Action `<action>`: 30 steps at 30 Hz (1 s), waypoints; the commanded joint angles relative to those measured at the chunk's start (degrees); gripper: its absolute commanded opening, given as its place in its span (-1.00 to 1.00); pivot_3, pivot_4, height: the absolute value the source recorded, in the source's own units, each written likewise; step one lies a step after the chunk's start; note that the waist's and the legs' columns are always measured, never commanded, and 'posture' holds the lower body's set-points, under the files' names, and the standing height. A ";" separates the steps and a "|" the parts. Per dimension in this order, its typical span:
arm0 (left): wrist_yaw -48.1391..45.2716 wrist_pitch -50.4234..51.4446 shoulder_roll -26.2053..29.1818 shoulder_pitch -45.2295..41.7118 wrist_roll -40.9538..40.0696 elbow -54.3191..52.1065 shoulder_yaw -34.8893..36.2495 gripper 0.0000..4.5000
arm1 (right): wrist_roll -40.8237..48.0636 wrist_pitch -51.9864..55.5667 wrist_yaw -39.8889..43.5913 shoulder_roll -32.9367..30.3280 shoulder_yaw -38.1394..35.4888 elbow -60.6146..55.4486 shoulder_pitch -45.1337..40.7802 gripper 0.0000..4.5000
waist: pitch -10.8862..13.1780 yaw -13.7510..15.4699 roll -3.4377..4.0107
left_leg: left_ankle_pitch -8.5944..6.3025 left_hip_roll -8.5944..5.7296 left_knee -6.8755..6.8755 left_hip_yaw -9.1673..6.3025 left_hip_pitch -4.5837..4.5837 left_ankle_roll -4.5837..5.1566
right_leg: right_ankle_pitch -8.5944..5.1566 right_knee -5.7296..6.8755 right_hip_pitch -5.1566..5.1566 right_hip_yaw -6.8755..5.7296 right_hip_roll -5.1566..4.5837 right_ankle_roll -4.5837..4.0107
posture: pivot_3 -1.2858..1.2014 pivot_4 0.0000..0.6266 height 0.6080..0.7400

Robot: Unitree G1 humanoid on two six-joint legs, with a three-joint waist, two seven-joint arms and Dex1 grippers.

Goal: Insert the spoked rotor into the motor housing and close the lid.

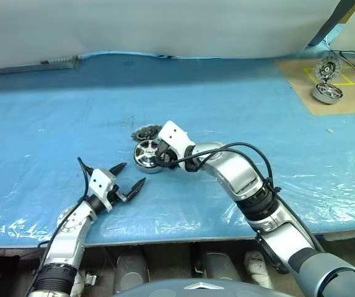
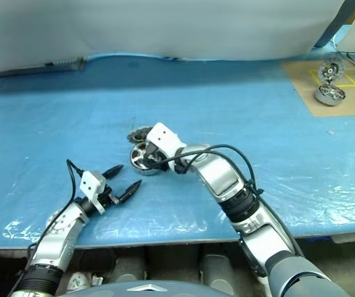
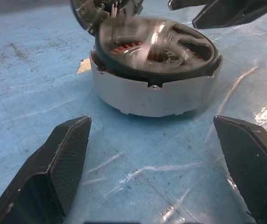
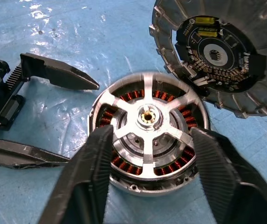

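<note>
The spoked rotor (image 4: 149, 116) lies flat inside the motor housing (image 3: 147, 95), with copper windings showing between its spokes. The lid (image 4: 217, 51) stands swung open at the housing's far rim, its circuit board facing up. My right gripper (image 4: 151, 130) hovers just over the rotor, its fingers (image 4: 93, 163) spread to either side of the rim and holding nothing. My left gripper (image 1: 134, 173) rests low over the blue table in front of the housing, pointing at it, open and empty.
A brown board (image 1: 301, 86) at the back right carries another motor (image 1: 327, 93) and a wheel-like part (image 1: 328, 68). A grey power strip (image 1: 56, 62) lies along the back edge. The table's front edge (image 1: 165, 232) runs just under my arms.
</note>
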 commanded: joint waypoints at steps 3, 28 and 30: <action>0.03 -1.39 -0.39 -0.56 0.47 0.55 -0.29 1.00 | 0.99 1.27 0.03 0.92 -1.54 -3.82 -1.26 0.54 | 0.00 0.01 0.00 | 0.00 0.00 0.00 0.00 0.00 0.00 | 0.00 -0.01 0.00 0.00 0.00 0.00 | 0.03 -0.52 1.00; -0.27 -0.73 0.17 -0.42 -0.40 0.02 0.50 1.00 | 0.83 -4.51 -2.37 2.67 -4.08 4.78 3.84 -0.99 | 0.00 -0.03 0.00 | 0.00 0.00 0.01 0.01 -0.03 0.00 | 0.00 0.00 0.01 0.00 0.00 0.00 | 0.03 -0.52 1.00; -0.38 -1.02 0.09 -0.35 -0.36 0.45 0.60 1.00 | 0.75 -4.84 -2.15 2.45 -3.67 4.98 4.46 -0.99 | 0.00 -0.02 0.00 | 0.00 0.00 0.00 0.01 -0.04 0.00 | 0.00 0.00 0.01 0.00 0.00 0.00 | 0.03 -0.52 1.00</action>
